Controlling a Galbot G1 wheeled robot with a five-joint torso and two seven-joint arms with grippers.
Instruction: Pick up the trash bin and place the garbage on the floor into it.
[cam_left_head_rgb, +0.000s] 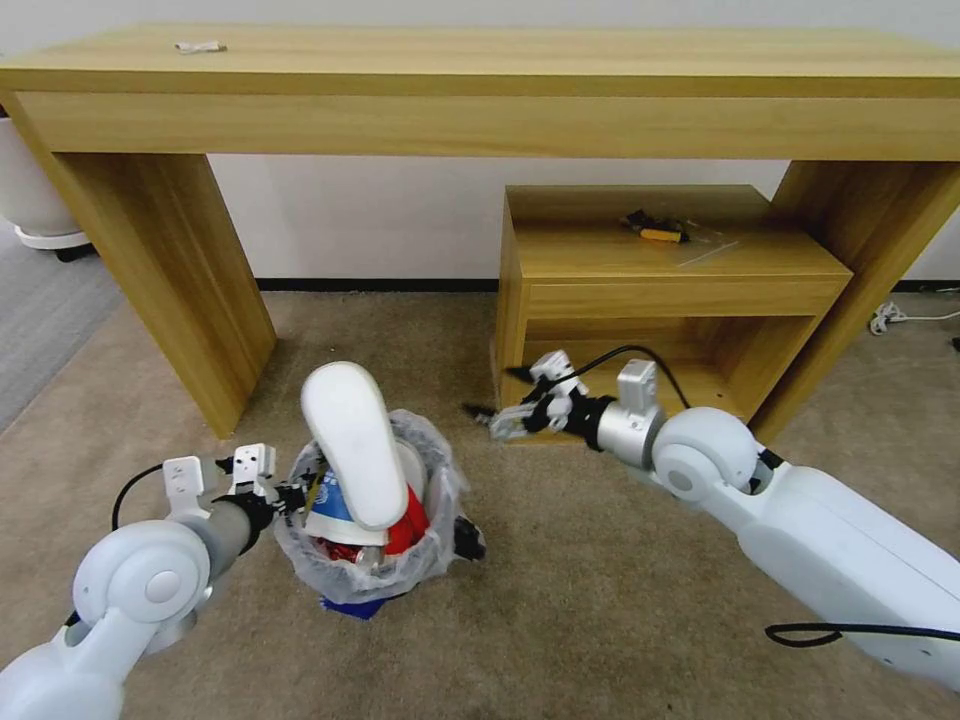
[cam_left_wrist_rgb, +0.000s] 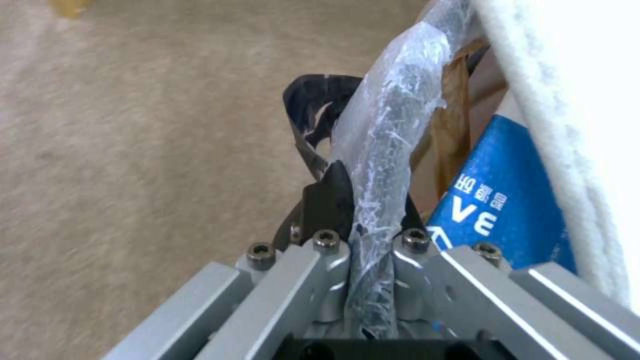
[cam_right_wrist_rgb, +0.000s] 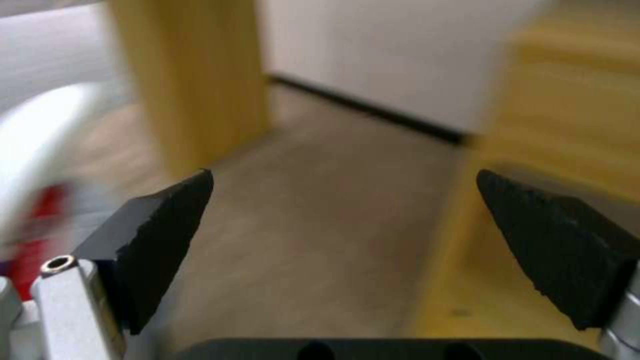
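Your trash bin sits low at centre-left in the head view, on or just over the beige floor; can't tell which, since the bag hides most of its body and only a bit of blue base peeks out underneath. The crinkled clear liner bulges over the rim. The bin is stuffed: a white insole stands upright out of the top, with a blue-white packet and a red wrapper wedged below it; the rest of the contents are too jumbled to name. Your left gripper is at the bin's left rim, and the left wrist view shows it clenched on the bag-covered rim, one black pad pressed against the plastic, the other mostly hidden behind it. A dark piece at the bin's right side is hard to make out. Your right gripper hangs apart from the bin to its right, in front of the low wooden shelf unit, jaws spread wide w/ nothing between them. The long wooden table spans the back.
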